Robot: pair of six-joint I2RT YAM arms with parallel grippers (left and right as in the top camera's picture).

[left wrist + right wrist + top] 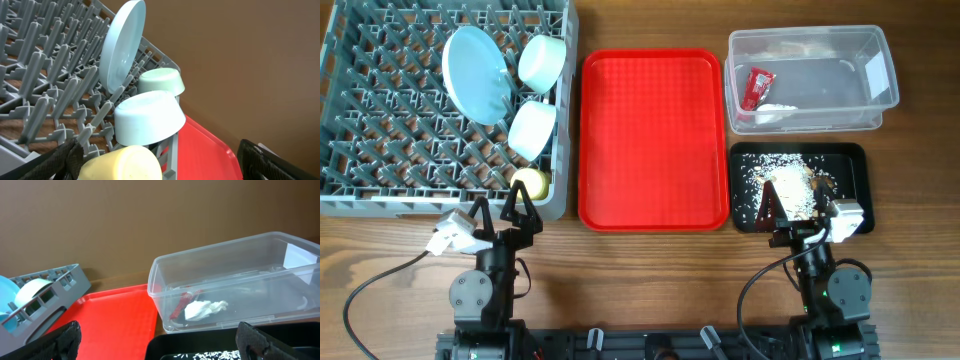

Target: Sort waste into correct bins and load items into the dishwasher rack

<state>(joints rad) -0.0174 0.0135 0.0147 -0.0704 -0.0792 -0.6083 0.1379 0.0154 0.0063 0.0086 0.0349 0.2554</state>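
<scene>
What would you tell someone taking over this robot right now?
Left gripper: jaws open, beside the yellow cup at the rack's near edge.
Right gripper: jaws open, over the black tray.
Done: plate, two bowls and cup in the rack; red wrapper and white scrap in the clear tub; crumbs in the black tray.
To do: fork and spoon, which I cannot make out in any view.

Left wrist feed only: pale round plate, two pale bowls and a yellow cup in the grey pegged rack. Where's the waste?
Observer: The small red foil wrapper and crumpled white scrap lie inside the clear plastic rectangular tub.
Operator: Crumbs?
Observer: The loose beige-brown crumbs are in the shallow black rectangular tray, on the robot's side of that tub.
Operator: Right arm?
Observer: The right gripper is open, above the black tray's near edge.
</scene>
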